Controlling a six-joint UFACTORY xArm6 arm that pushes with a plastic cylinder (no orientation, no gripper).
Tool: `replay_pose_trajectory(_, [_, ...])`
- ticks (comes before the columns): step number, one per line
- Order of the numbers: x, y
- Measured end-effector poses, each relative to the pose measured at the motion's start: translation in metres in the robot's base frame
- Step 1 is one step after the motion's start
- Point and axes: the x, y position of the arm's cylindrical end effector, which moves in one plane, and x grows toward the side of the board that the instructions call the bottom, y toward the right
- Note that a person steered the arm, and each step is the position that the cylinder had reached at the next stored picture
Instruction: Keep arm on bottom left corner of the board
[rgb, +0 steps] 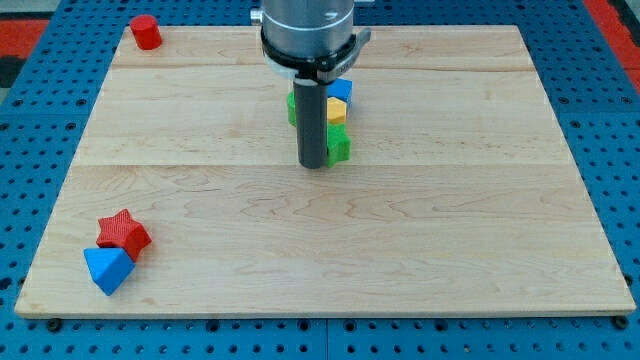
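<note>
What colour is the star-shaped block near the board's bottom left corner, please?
Red. The star touches a blue block, clear in the camera view.

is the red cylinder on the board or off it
On the board. The red cylinder stands upright at the wooden board's top-left corner, just inside its edge.

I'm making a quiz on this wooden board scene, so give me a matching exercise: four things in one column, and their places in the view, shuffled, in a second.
Things:
1. red cylinder block
2. red star block
3. blue block
4. my tip, the dark rod's lower end

Places:
A. near the wooden board's middle, just left of a green block
B. top left corner
C. bottom left corner, lowest of all
D. bottom left, touching the top of the blue block

Pairs: 1-B, 2-D, 3-C, 4-A
</note>
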Motion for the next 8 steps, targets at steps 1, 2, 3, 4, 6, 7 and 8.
replay_pose_trajectory(1, [-0.012, 0.0])
replay_pose_trajectory(2, [-0.011, 0.002])
replay_pose_trajectory(3, [0.034, 0.007])
replay_pose_trajectory(4, [0.11, 0.009])
replay_pose_trajectory(6, [0.185, -0.036])
replay_pose_trajectory(7, [0.185, -0.071])
replay_pose_trajectory(8, [0.186, -0.098])
